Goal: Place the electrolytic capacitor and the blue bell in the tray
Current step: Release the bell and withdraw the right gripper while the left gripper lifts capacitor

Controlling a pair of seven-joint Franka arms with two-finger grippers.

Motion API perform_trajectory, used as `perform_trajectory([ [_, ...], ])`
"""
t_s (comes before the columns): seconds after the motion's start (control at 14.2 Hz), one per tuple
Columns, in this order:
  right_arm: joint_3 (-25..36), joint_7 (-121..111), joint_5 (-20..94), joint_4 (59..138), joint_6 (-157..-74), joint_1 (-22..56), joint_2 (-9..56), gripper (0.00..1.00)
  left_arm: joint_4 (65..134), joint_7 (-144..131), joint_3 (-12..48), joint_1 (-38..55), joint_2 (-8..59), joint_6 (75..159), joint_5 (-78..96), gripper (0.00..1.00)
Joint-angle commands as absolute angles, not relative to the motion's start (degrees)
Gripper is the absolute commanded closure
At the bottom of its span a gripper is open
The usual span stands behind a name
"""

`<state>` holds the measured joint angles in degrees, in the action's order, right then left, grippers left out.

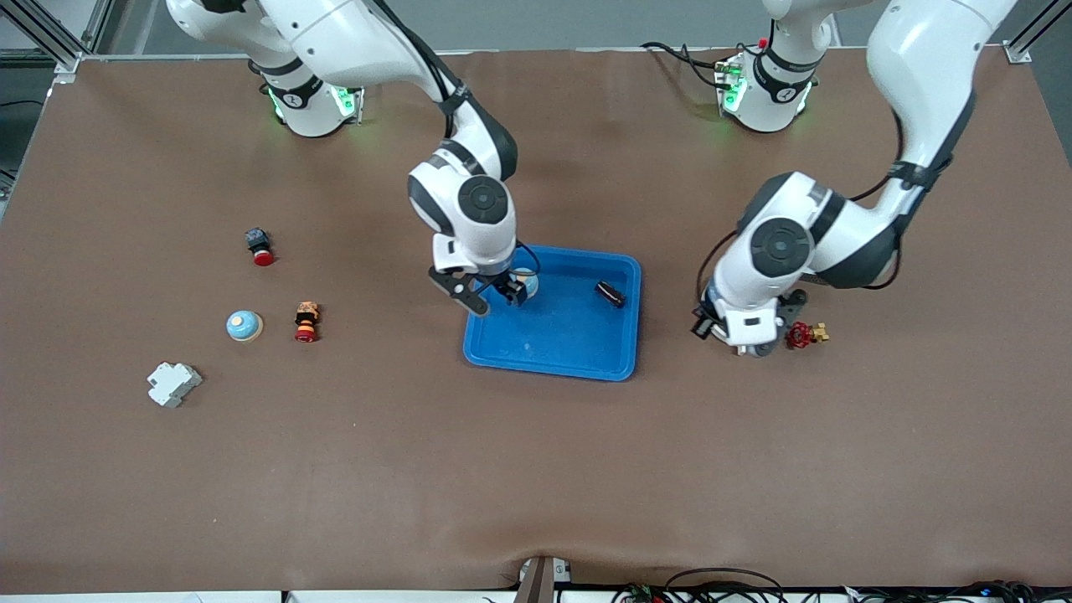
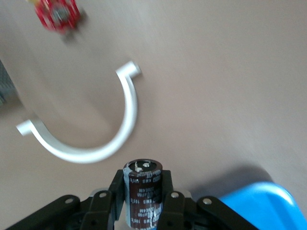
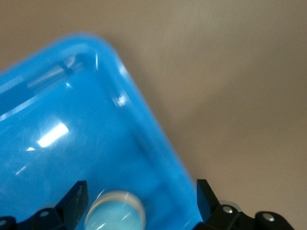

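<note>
Well, starting at the right arm's end of the table, four small things lie out on the brown top and none of them is in a box: a white plastic block (image 1: 173, 383), another blue bell (image 1: 244, 326), a small orange and red part (image 1: 306, 322) just beside that bell, and a black part with a red cap (image 1: 260, 246) farther from the front camera. Next comes the right gripper (image 1: 494, 300), low over the tray (image 1: 561, 335). Its fingers are spread wide, and the blue bell (image 1: 527, 283) sits between them on the tray floor, close to the rim, so I think the bell part of the job is done. One more thing lies in the tray, a small dark thing (image 1: 610, 293) near the rim at the left arm's end; I cannot tell what it is. Then comes the left gripper (image 2: 142, 184), over the bare table beside the tray, at the left arm's end. It is pinching the electrolytic capacitor (image 2: 142, 191), a dark can lying on its side between its fingers. A red valve (image 1: 801, 335) lies on the table close by. So the capacitor is not in the tray yet, and carrying it over and setting it down is what is left.
</note>
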<state>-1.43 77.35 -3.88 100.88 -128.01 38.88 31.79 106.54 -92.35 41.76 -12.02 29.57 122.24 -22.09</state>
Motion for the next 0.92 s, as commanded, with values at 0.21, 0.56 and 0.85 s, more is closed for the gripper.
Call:
perform_trajectory([
  [0.21,-2.20,48.75,-5.36,105.11,-122.25,23.06,22.43,0.00,95.46,-107.12,40.87,-0.55,40.42,121.73,-22.32,1.00],
  [0.56,-2.20,31.31,-8.16,115.81,-133.38,11.53,16.88,0.00,94.31,-111.97,32.72,7.98,42.98,128.66,-22.24,1.00],
  [0.85,-2.37,19.54,-8.26,121.63,-142.63,2.58,17.22,0.00,94.13,-112.58,29.36,10.72,43.68,130.51,-22.06,1.00],
])
